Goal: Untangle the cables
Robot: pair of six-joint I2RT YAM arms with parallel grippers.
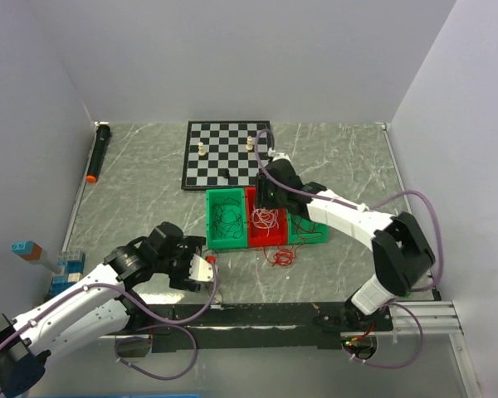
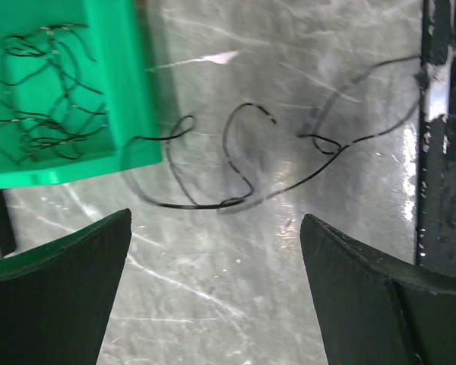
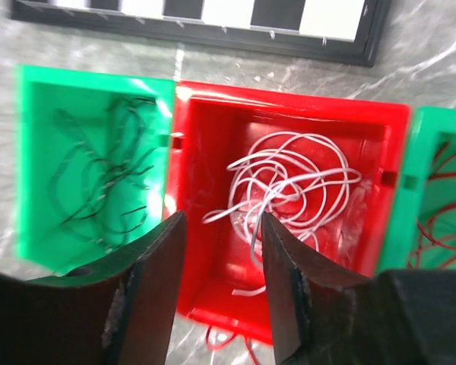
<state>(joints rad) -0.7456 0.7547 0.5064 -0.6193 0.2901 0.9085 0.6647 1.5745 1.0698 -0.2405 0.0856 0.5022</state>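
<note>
Black cables lie in the left green bin point(image 1: 214, 199), white cables point(image 3: 289, 179) in the red bin point(image 1: 251, 240), and red cables in the right green bin point(image 3: 422, 144). A loose black cable point(image 2: 235, 163) lies on the table beside the left green bin point(image 2: 129, 91). Loose red cables point(image 1: 282, 255) lie in front of the bins. My left gripper point(image 1: 202, 267) point(image 2: 216, 220) is open and empty, low over the table just short of the black cable. My right gripper point(image 1: 266, 206) point(image 3: 222, 220) is open above the red bin point(image 3: 205, 144), with a white strand beside its right finger.
A chessboard point(image 1: 228, 153) with a few pieces lies behind the bins. A black marker-like stick point(image 1: 98, 152) lies at the far left wall. Coloured blocks point(image 1: 60, 269) stand at the left edge. A black rail point(image 2: 444, 129) runs along the near table edge.
</note>
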